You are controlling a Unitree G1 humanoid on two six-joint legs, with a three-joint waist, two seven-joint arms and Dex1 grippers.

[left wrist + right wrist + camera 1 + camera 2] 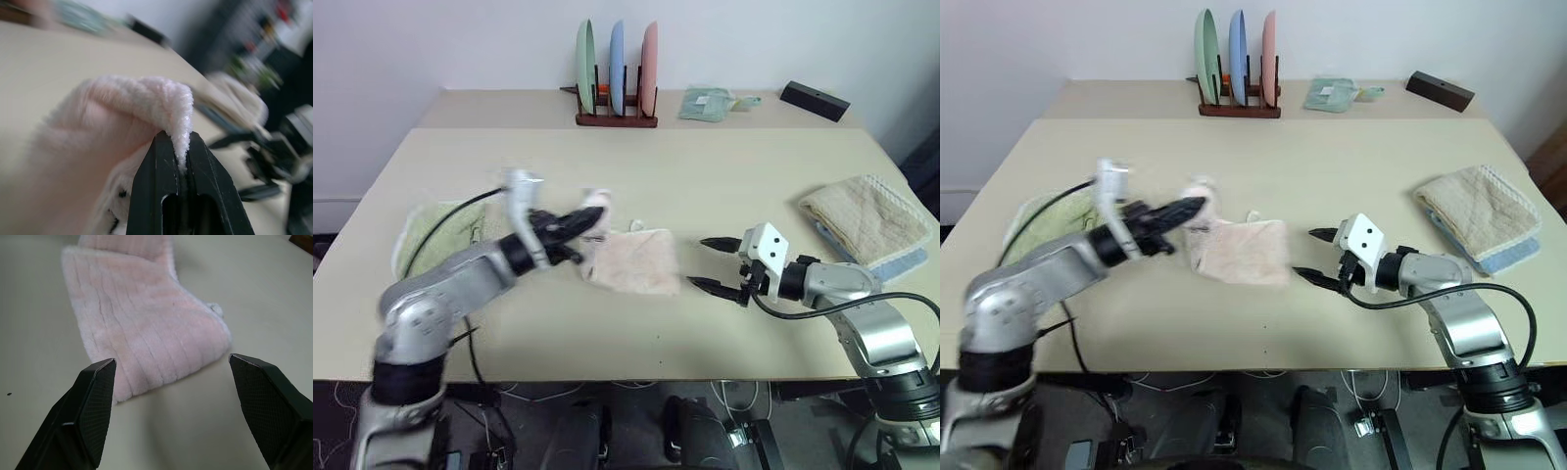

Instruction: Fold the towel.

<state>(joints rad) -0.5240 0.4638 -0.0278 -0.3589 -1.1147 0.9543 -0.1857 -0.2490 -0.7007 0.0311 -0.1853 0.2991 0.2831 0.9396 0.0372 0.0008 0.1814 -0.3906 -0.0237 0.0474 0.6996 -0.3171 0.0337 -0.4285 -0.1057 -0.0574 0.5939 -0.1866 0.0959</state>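
Note:
The pale pink towel [631, 259] lies in the middle of the table, with its left end lifted off the surface. My left gripper [592, 217] is shut on that raised edge; in the left wrist view the pink terry [122, 127] is pinched between the two black fingers [156, 176]. My right gripper [713, 264] hovers just right of the towel's right end [146, 328], open, with nothing between its fingers [93, 406].
A light green towel [435, 235] lies at the left under my left arm. A beige waffle towel [867, 215] rests at the right on a blue cloth. A plate rack [617, 88], a small green cloth [710, 103] and a black box [815, 100] stand at the back.

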